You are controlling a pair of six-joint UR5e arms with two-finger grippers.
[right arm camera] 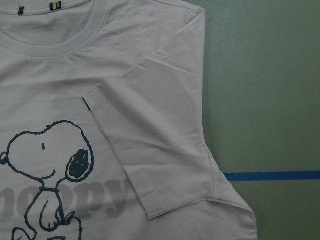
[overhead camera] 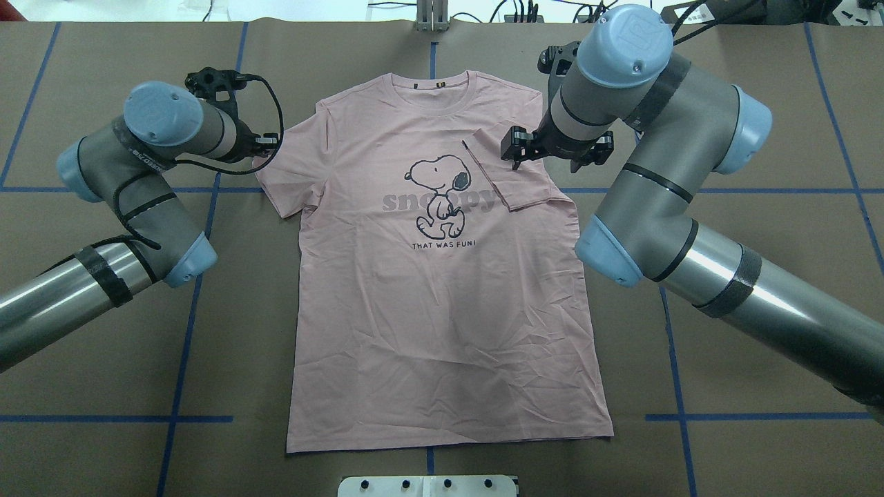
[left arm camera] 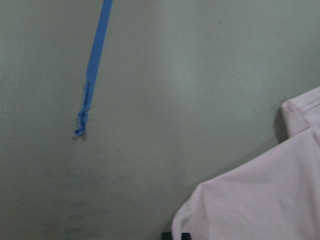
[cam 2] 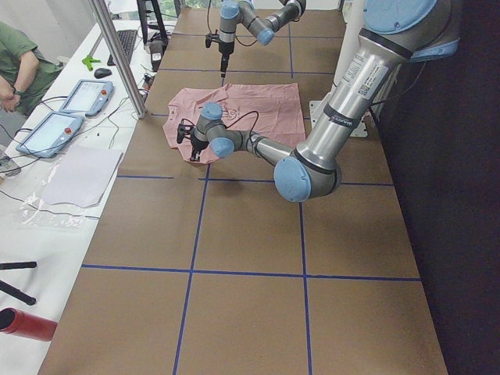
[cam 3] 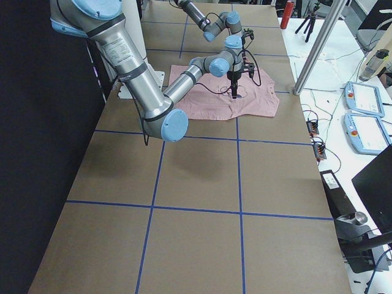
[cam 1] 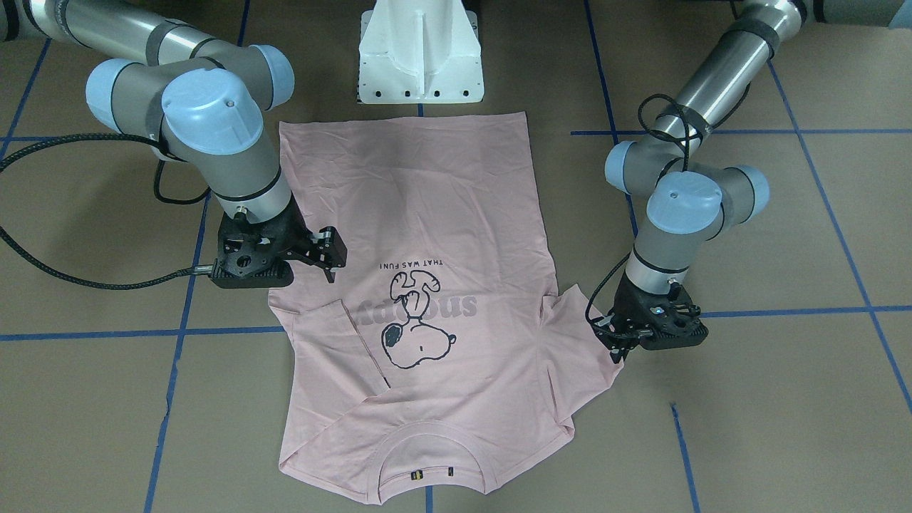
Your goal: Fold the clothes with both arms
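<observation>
The pale pink T-shirt (overhead camera: 442, 310) lies flat and print side up, with its collar (overhead camera: 435, 90) on the far side from the robot. The sleeve on my right side (overhead camera: 514, 183) is folded inward onto the chest, next to the cartoon dog (right arm camera: 47, 170). My right gripper (cam 1: 329, 267) hangs open just above that folded sleeve and holds nothing. The other sleeve (cam 1: 581, 335) is spread outward. My left gripper (cam 1: 617, 347) is low at that sleeve's outer edge and shut on the fabric. In the left wrist view the sleeve (left arm camera: 260, 200) fills the bottom right corner.
The white pedestal (cam 1: 420, 57) stands at the shirt's hem side. Blue tape lines (overhead camera: 193, 345) cross the brown table. Beyond the far edge is a side table with tablets (cam 2: 82, 98), a metal post (cam 2: 117, 55) and a seated person (cam 2: 16, 70).
</observation>
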